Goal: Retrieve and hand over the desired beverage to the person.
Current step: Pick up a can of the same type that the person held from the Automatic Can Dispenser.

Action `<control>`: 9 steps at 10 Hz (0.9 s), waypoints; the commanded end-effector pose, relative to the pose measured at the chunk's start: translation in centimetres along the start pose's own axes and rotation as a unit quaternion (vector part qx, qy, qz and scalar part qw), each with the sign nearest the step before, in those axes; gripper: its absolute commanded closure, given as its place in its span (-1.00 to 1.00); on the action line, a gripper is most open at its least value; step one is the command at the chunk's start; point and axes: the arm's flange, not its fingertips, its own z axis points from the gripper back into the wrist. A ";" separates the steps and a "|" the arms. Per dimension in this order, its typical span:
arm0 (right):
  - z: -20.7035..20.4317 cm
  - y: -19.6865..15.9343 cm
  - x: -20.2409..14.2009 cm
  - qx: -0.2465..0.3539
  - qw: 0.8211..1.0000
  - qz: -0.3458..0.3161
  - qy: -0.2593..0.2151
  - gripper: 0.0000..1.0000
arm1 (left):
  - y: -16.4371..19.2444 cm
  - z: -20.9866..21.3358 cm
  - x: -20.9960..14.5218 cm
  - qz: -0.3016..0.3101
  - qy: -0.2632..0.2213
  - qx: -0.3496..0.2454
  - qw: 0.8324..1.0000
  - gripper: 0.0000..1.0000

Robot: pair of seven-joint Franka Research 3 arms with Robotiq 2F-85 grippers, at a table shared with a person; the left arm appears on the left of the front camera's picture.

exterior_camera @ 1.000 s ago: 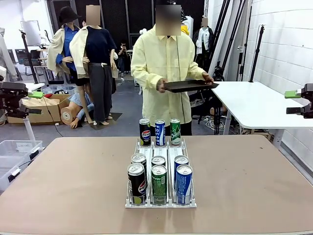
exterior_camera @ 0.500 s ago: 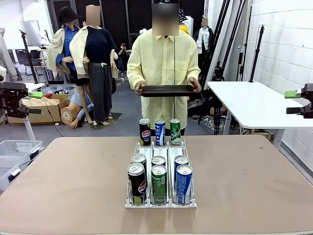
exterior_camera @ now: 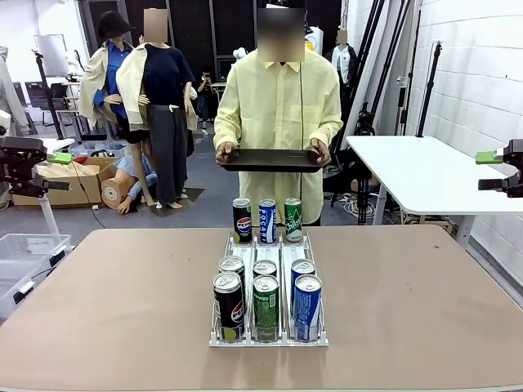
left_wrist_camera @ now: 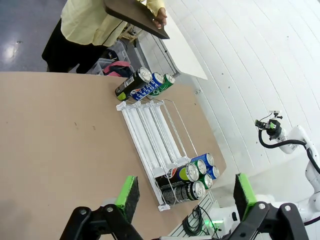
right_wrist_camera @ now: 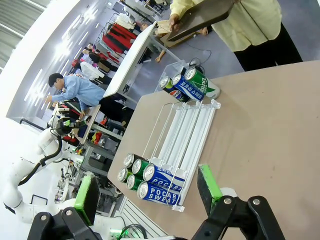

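Several beverage cans stand in a clear three-lane rack (exterior_camera: 268, 286) mid-table: a black Pepsi (exterior_camera: 242, 220), a blue Pocari (exterior_camera: 267, 221) and a green can (exterior_camera: 292, 220) at the far end, more cans (exterior_camera: 265, 298) at the near end. The person (exterior_camera: 278, 106) faces the table from its far side, both hands holding a dark tray (exterior_camera: 272, 159) level. My left gripper (exterior_camera: 59, 171) hangs open off the table's left side. Off the right side, my right gripper (exterior_camera: 489, 171) is open too. In both wrist views the green pads (left_wrist_camera: 127, 197) (right_wrist_camera: 209, 187) stand wide apart, holding nothing, with the rack (left_wrist_camera: 150, 135) (right_wrist_camera: 185, 130) far below.
The brown table (exterior_camera: 122, 302) has bare room on both sides of the rack. A white table (exterior_camera: 425, 171) stands at the right behind, with a clear plastic bin (exterior_camera: 24, 253) on the floor at the left. Stands and tripods line the background.
The person has turned to face the table and brought the tray from the right to the middle of the body. Neither gripper has moved, nor have the cans.
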 end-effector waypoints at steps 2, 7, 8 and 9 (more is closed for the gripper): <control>-0.1 0.0 0.2 0.006 1.000 -0.001 -0.002 -1.00 | -0.1 0.1 0.1 0.002 -0.005 -0.002 1.000 -1.00; -0.1 0.0 0.2 0.006 1.000 -0.001 -0.002 -1.00 | -0.1 0.1 0.1 0.002 -0.005 -0.002 1.000 -1.00; -0.1 0.0 0.2 0.006 1.000 -0.001 -0.002 -1.00 | -0.1 0.1 0.1 0.002 -0.005 -0.002 1.000 -1.00; -0.1 0.0 0.2 0.006 1.000 -0.001 -0.002 -1.00 | -0.1 0.1 0.1 0.002 -0.005 -0.002 1.000 -1.00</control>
